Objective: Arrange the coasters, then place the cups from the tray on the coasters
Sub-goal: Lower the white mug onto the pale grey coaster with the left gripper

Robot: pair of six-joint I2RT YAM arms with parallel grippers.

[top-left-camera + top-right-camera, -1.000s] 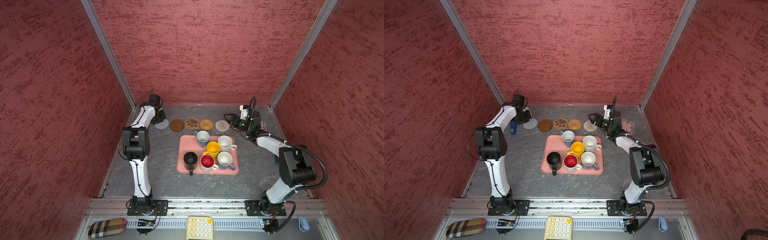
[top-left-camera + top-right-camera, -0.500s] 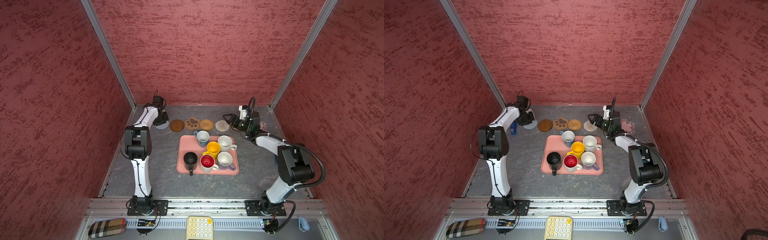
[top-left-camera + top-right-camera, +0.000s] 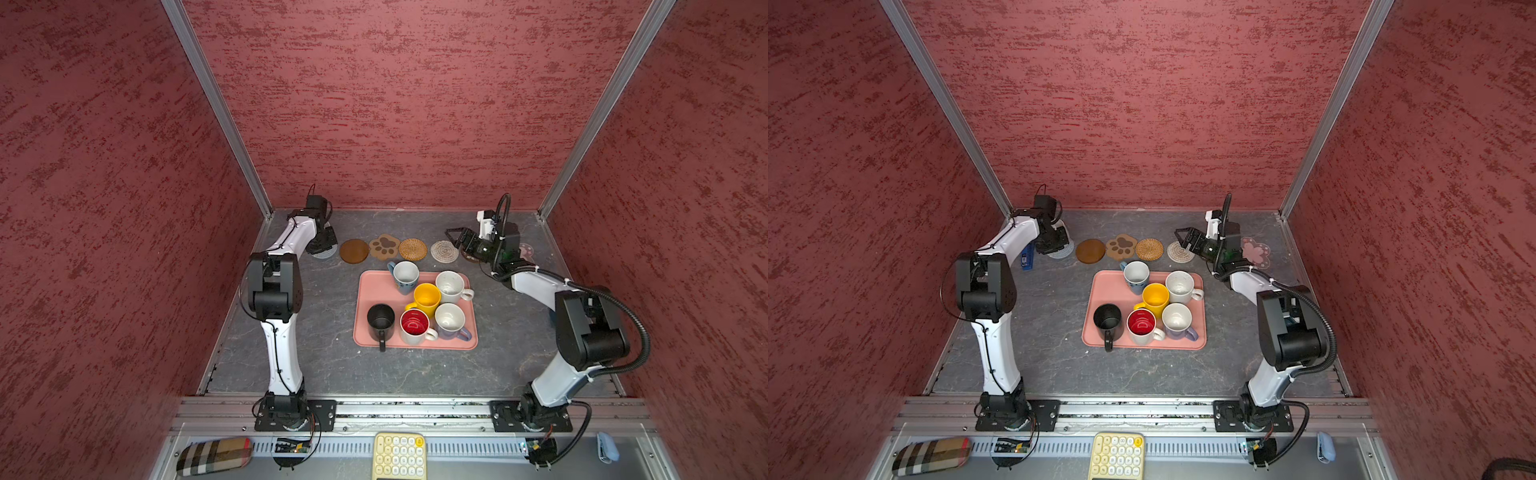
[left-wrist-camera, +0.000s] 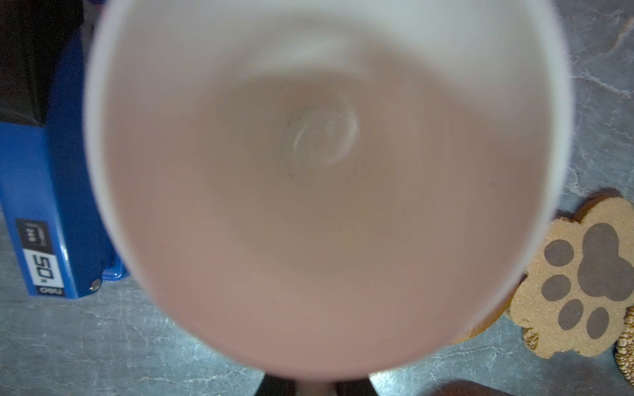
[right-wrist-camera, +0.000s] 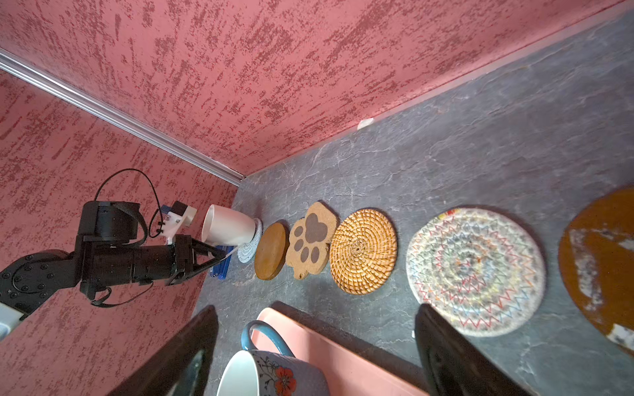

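My left gripper (image 3: pixel 322 244) is shut on the handle of a white cup (image 5: pixel 228 226), whose base meets the grey woven coaster (image 5: pixel 248 253) at the row's left end. That cup's inside fills the left wrist view (image 4: pixel 326 171). Beside it lie a brown disc (image 3: pixel 354 251), the paw coaster (image 3: pixel 384 246), the wicker one (image 3: pixel 412 249), the beige woven one (image 3: pixel 444 251), a second brown disc (image 5: pixel 603 260) and the pink flower coaster (image 3: pixel 1255 251). The tray (image 3: pixel 365 291) holds blue (image 3: pixel 405 276), white (image 3: pixel 451 286), yellow (image 3: pixel 427 298), black (image 3: pixel 380 320), red-inside (image 3: pixel 414 326) and lavender (image 3: pixel 451 320) cups. My right gripper (image 3: pixel 457 243) hangs open and empty beside the beige coaster.
A blue box (image 3: pixel 1027 257) lies by the left wall next to the grey coaster. Beyond the front rail are a yellow keypad (image 3: pixel 399 455), a plaid case (image 3: pixel 214 455) and a small light-blue object (image 3: pixel 606 446). Red walls close in three sides.
The left arm has lowered slightly with the white cup in its grip. The right arm has not moved.
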